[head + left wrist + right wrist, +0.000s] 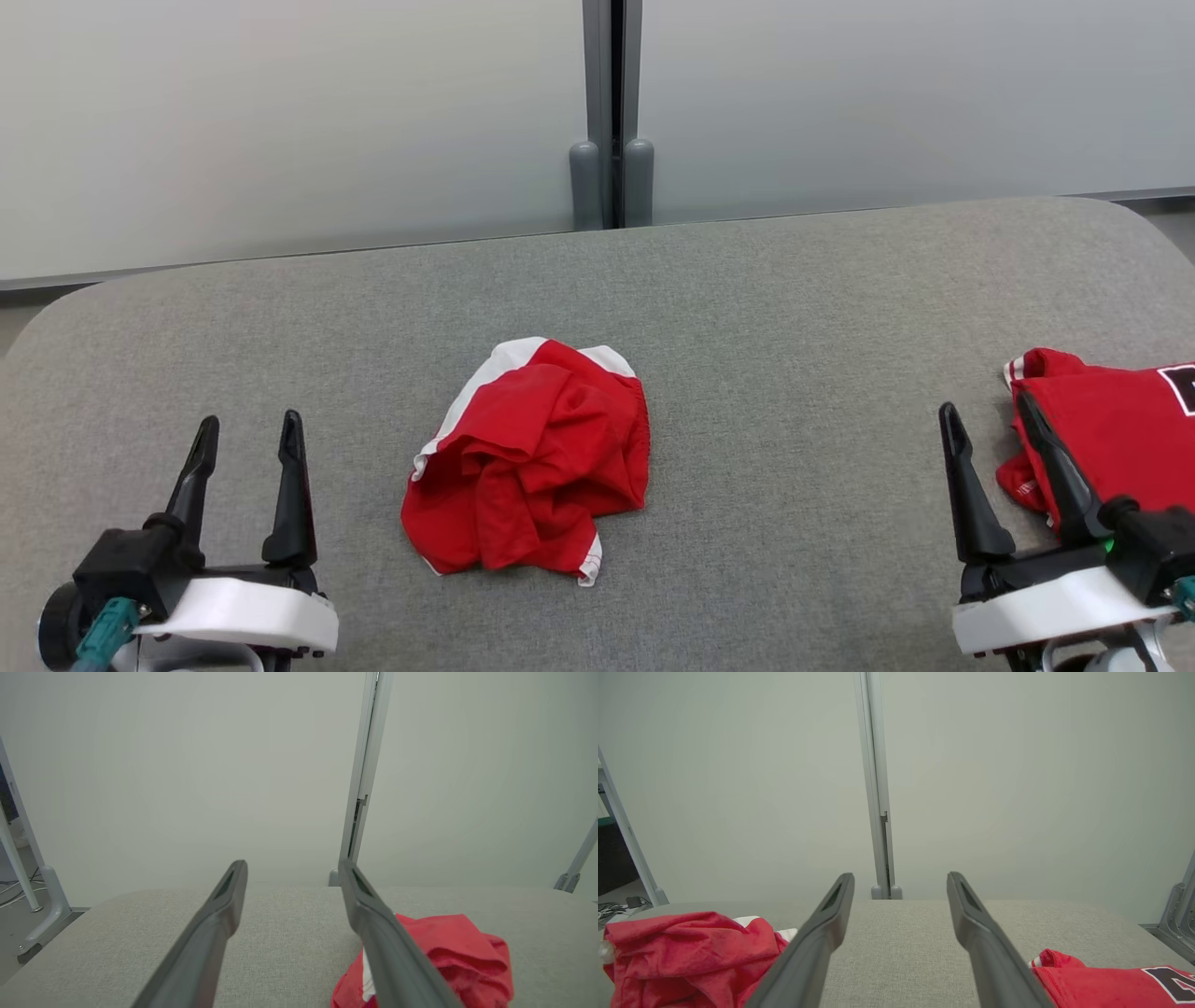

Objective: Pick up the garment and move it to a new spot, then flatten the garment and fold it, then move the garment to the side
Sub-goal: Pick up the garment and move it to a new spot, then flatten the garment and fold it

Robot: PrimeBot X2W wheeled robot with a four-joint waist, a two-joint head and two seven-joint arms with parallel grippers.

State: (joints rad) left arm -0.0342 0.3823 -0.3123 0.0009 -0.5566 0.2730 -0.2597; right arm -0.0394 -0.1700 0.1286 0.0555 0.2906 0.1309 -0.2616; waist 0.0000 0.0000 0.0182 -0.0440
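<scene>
Two grippers: the left gripper (251, 420) at near left and the right gripper (985, 403) at near right, each with fingers spread apart and holding nothing.
Writing: a black, white-edged mark on the second red garment (1111, 439), cut by the frame edge and unreadable.
Garments: two, both red with white trim.
Task item: the crumpled garment (532, 462) lies bunched on the table (747, 299), between the grippers and touching neither.
Hidden: the second red garment sits partly behind the right gripper's outer finger, its far side cut off.
Table count: one, grey fabric top.
Behind: two pale panels and two grey posts (611, 112) between them.
</scene>
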